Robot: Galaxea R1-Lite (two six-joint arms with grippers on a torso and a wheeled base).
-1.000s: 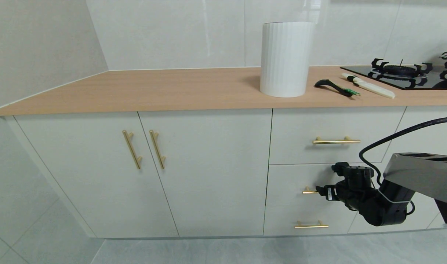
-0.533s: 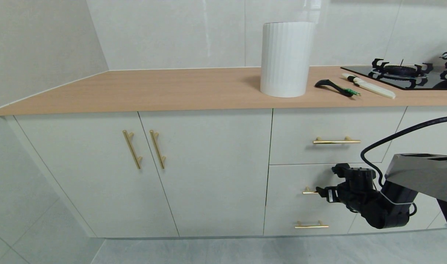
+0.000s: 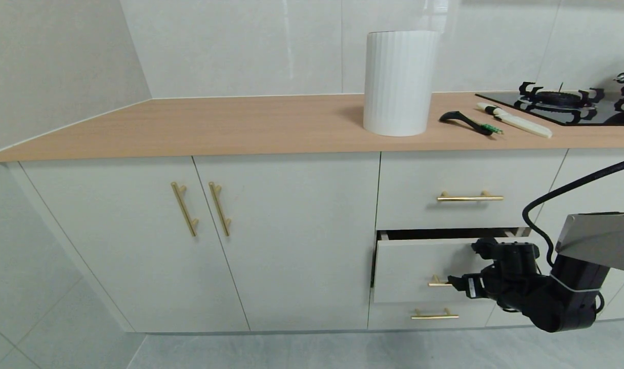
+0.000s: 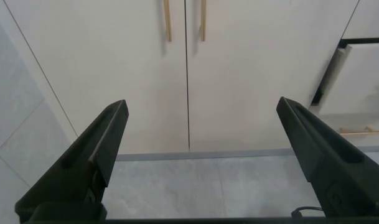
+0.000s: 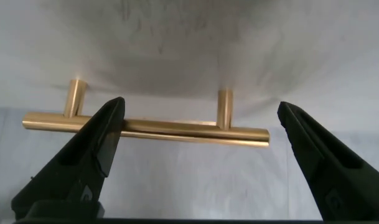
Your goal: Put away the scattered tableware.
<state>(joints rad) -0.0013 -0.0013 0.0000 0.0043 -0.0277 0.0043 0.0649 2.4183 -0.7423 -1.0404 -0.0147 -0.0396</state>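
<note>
Our right end effector (image 3: 453,283) sits low at the handle (image 3: 437,281) of the middle drawer (image 3: 409,266), the arm coming in from the right. Its fingers (image 5: 89,155) are released and spread wide, with the handle crossing between them (we cannot tell whether they touch it). The drawer stands partly out. Our left end effector (image 4: 201,102) is also released, facing the cupboard doors (image 4: 251,81) just above the floor (image 4: 195,186). On the tabletop (image 3: 240,125), a black utensil (image 3: 468,122) and a pale knife (image 3: 517,122) lie just beside each other, between a white ribbed canister (image 3: 399,82) and the hob (image 3: 563,107). Pale tiles (image 3: 240,46) back the tabletop.
</note>
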